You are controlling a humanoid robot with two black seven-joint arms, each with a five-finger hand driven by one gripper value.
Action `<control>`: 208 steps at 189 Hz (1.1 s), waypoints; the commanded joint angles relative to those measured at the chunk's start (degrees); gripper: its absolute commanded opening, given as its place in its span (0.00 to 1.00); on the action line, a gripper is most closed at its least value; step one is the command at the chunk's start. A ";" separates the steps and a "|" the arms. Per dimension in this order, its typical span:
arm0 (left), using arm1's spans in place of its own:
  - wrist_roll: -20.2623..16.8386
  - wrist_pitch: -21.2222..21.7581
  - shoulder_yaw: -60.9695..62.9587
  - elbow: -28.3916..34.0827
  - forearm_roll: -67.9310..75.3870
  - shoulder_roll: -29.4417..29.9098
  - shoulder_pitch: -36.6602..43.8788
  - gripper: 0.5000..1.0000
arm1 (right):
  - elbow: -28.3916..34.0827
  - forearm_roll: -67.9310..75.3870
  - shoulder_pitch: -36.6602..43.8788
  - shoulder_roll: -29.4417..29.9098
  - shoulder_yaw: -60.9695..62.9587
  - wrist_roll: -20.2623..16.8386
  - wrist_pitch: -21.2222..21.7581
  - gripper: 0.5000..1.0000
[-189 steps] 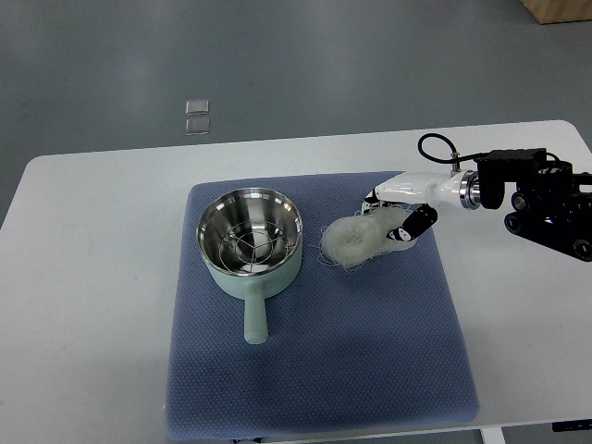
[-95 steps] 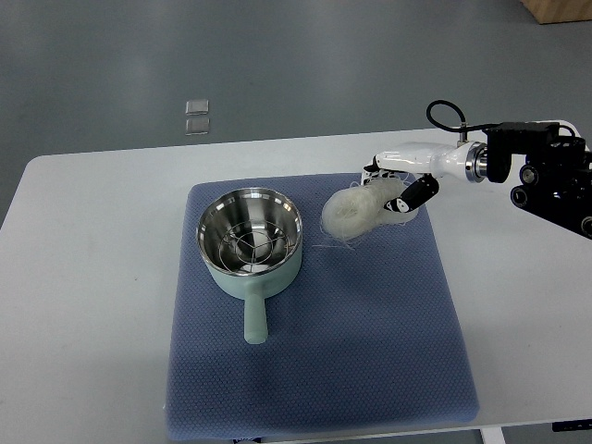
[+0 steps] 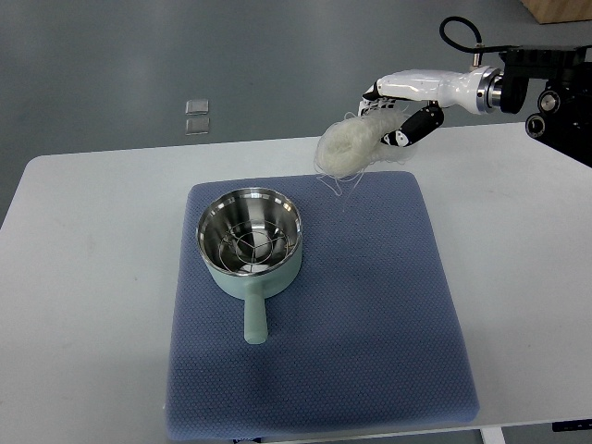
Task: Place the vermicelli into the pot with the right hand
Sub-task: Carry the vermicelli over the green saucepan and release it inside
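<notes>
The right robot hand (image 3: 400,111) sits in the upper right of the frame, its arm reaching in from the right edge, with the fingers (image 3: 413,125) curled around one end of a pale bundle of vermicelli (image 3: 350,148). The bundle hangs off the hand toward the left, clear of the surface, with a few loose strands trailing below it over the top edge of the blue mat (image 3: 370,314). Holding it aloft like this looks meant to carry the brittle nest over the pot's rim rather than drag it across the cloth.

The pot (image 3: 250,242) stands on the mat left of centre, mint-green outside and steel inside, a wire rack visible in its bottom, its handle pointing toward the bottom of the frame. It is open and upright, ready to receive. The vermicelli is up and to the right of it, not yet above its mouth.

The mat lies on the white worktop (image 3: 83,277), probably to keep the pot from sliding. No left hand shows.
</notes>
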 commanded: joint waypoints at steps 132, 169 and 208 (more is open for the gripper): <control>0.03 0.00 0.00 0.00 0.00 0.00 0.00 1.00 | 0.09 0.43 0.61 17.98 -0.53 -0.80 0.60 0.06; 0.03 0.00 0.00 0.00 0.00 0.00 0.00 1.00 | -0.43 -0.01 -1.33 18.59 -0.70 -0.80 -0.02 0.07; -0.06 0.00 0.00 0.00 0.00 0.00 0.00 1.00 | -0.52 -0.09 -2.82 18.59 -0.79 -0.80 -0.63 0.13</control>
